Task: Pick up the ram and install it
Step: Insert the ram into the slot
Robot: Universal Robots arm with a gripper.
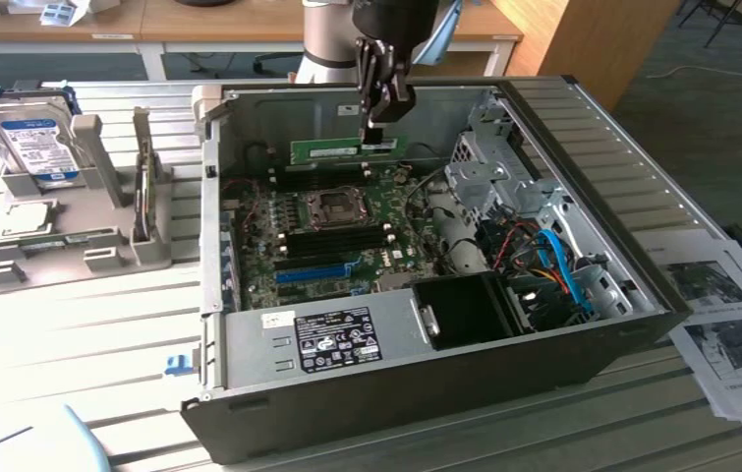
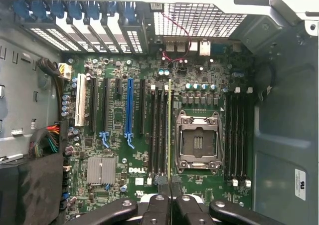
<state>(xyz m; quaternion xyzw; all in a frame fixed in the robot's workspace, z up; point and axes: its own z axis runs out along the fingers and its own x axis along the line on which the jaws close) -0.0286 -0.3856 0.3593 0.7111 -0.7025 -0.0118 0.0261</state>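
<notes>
The ram [image 1: 342,149] is a long green stick with a white label. It hangs level over the motherboard [image 1: 384,258] inside the open computer case [image 1: 633,197]. My gripper [image 1: 381,138] is shut on its end towards the exterior view's right. In the wrist view the ram [image 2: 169,130] appears edge-on as a thin line running out from between my fingertips [image 2: 170,205]. It lies above the black memory slots [image 2: 158,130], beside the empty CPU socket [image 2: 199,145]. More black slots [image 2: 237,135] lie on the socket's other side.
A long blue slot [image 2: 129,108] and card slots sit further along the board. The drive cage [image 1: 495,162], cables [image 1: 554,265] and a black fan shroud [image 1: 469,310] crowd the case on the exterior view's right. A hard drive [image 1: 32,143] stands in a grey holder [image 1: 69,246]. Papers [image 1: 731,324] lie outside.
</notes>
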